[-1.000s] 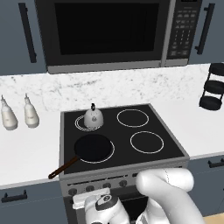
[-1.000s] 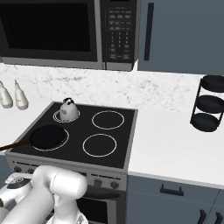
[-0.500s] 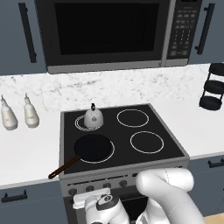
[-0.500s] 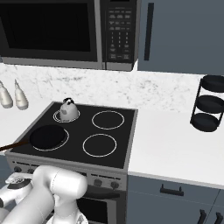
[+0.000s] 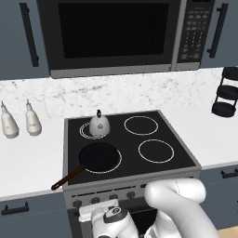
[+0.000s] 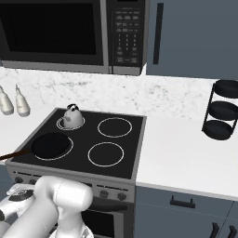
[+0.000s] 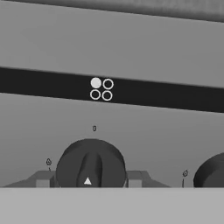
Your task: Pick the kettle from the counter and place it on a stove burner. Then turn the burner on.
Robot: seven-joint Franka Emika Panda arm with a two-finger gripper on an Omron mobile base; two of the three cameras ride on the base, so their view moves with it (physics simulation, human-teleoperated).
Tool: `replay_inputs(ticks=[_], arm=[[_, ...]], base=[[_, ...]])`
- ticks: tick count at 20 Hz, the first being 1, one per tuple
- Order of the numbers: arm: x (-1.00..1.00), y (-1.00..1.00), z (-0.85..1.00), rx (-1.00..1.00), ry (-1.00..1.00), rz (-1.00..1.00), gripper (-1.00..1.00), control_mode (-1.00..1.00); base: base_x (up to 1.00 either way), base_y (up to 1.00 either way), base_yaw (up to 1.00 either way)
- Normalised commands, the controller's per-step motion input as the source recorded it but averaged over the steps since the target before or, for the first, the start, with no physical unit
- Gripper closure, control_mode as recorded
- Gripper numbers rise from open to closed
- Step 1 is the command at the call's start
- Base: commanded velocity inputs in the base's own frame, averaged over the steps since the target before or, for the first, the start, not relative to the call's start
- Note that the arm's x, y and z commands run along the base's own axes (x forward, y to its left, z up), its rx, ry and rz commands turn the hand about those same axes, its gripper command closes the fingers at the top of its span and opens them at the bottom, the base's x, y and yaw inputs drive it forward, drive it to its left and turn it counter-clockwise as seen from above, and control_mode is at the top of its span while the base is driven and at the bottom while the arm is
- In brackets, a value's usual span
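Kettle (image 5: 99, 125) (image 6: 73, 116) sits upright on the double-ring stove burner (image 5: 86, 131) (image 6: 62, 123) at the cooktop's rear left, off the marble table (image 5: 28, 160) (image 6: 186, 153), w/ a black pan (image 5: 98, 157) (image 6: 51, 145) on the burner just in front. Gripper (image 7: 90, 180) is down at the stove's front panel, right against a dark knob (image 7: 90, 164) under a 4-circle burner marking (image 7: 101, 89). Finger pads (image 7: 43, 179) flank the knob L & R, but can't tell if the jaws grip it or are apart from it.

Home kitchen: microwave (image 5: 111, 35) over black cooktop (image 5: 176, 155), marble counter (image 6: 186, 158), grey cabinets (image 6: 195, 42).
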Motion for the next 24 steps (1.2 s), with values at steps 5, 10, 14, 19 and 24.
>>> replay_inputs(ticks=[5, 10, 14, 19, 24], arm=[[-0.01, 0.0, 0.01, -0.14, 0.0, 0.0, 1.0, -1.0], [0.0, 0.0, 0.0, -0.21, -0.01, 0.0, 1.0, -1.0], [0.0, 0.0, 0.0, -0.21, 0.0, 0.0, 1.0, -1.0], [0.0, 0.0, 0.0, -0.21, -0.03, 0.0, 1.0, -1.0], [0.0, 0.0, 0.0, -0.2, -0.03, 0.0, 1.0, -1.0]], base=[[0.0, 0.0, 0.0], [0.0, 0.0, 0.0], [0.0, 0.0, 0.0], [0.0, 0.0, 0.0], [0.0, 0.0, 0.0]])
